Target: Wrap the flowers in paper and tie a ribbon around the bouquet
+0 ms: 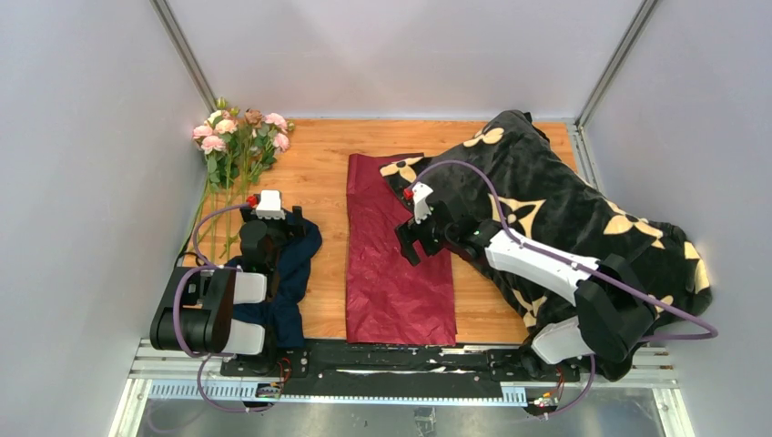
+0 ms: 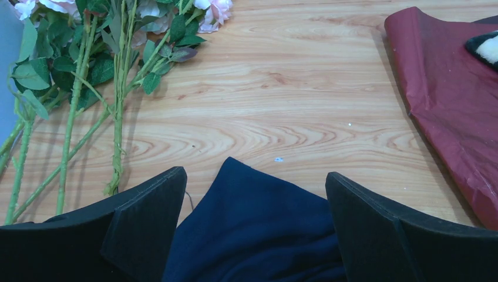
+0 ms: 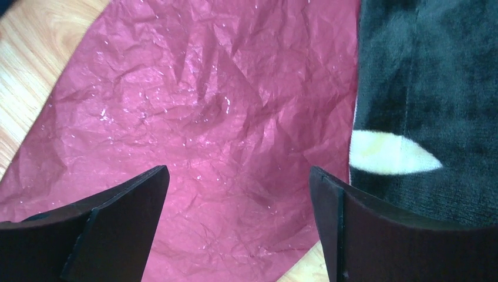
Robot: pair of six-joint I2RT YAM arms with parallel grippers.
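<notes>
While the left gripper (image 2: 253, 174) and right gripper (image 3: 238, 170) gape empty, the flowers (image 1: 238, 137) lie unwrapped, apart from the paper (image 1: 391, 264); ribbon unseen.

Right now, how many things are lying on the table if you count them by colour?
Pink and green: 1, the flowers
Dark red: 1, the paper
Navy blue: 1, the cloth
Black with cream: 1, the blanket
Total: 4

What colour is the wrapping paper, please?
The paper is crinkly burgundy; right wrist view shows it best.
</notes>
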